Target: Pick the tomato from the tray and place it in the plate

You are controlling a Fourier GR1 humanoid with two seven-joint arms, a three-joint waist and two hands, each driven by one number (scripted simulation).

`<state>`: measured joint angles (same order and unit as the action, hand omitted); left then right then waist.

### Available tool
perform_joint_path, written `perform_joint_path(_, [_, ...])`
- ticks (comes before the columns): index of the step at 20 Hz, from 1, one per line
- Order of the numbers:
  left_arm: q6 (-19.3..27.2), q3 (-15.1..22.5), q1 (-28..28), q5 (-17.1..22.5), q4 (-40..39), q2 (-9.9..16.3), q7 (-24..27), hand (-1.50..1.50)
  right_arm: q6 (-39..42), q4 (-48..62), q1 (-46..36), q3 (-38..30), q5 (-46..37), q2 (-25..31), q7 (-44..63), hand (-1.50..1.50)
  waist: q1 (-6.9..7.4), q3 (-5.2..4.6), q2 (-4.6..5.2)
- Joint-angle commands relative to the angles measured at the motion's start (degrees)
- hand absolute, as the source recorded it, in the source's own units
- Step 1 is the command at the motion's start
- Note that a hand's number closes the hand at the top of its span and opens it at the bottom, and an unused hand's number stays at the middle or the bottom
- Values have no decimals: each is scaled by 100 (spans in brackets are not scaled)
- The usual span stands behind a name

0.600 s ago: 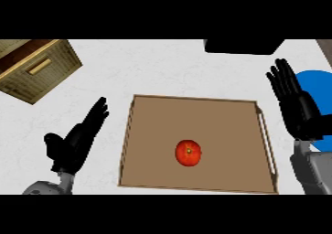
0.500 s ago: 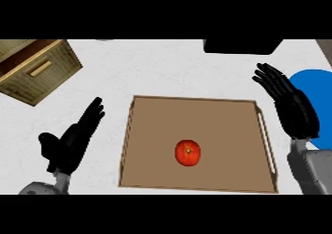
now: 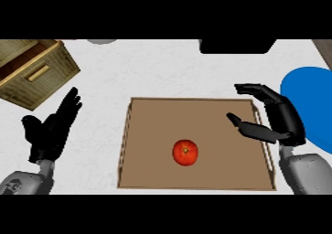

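A red tomato (image 3: 185,152) lies in the middle of a brown wooden tray (image 3: 147,176). A blue plate (image 3: 315,104) shows at the right edge, partly cut off. My right hand (image 3: 276,120) hovers over the tray's right rim, open, with fingers bent inward and the thumb pointing toward the tomato, a short way to its upper right. My left hand (image 3: 52,130) rests open to the left of the tray, fingers up, holding nothing.
A wooden drawer box (image 3: 31,71) stands at the upper left. A dark object (image 3: 237,45) sits at the top edge, and a small grey thing (image 3: 100,41) shows beside it at the top.
My right hand has come down and leftward from beside the plate to over the tray's right rim, its fingers bending inward. The left hand has shifted slightly left.
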<state>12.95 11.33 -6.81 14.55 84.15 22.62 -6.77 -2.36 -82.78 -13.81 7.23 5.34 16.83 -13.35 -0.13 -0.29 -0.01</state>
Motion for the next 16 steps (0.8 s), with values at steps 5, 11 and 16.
perform_joint_path(5, [-246,-355,-264,-2,-358,51,-75,0,285,447,631,695,-1007,54,-1237,-150,10,30,2])
perform_joint_path(11, [-350,-506,-291,-69,-202,16,-311,0,246,121,798,979,-1725,218,-591,-150,23,30,-3])
perform_joint_path(16, [-381,-508,-199,-230,-283,-189,-249,0,650,-1033,648,1100,-1972,386,787,-150,14,27,-9])
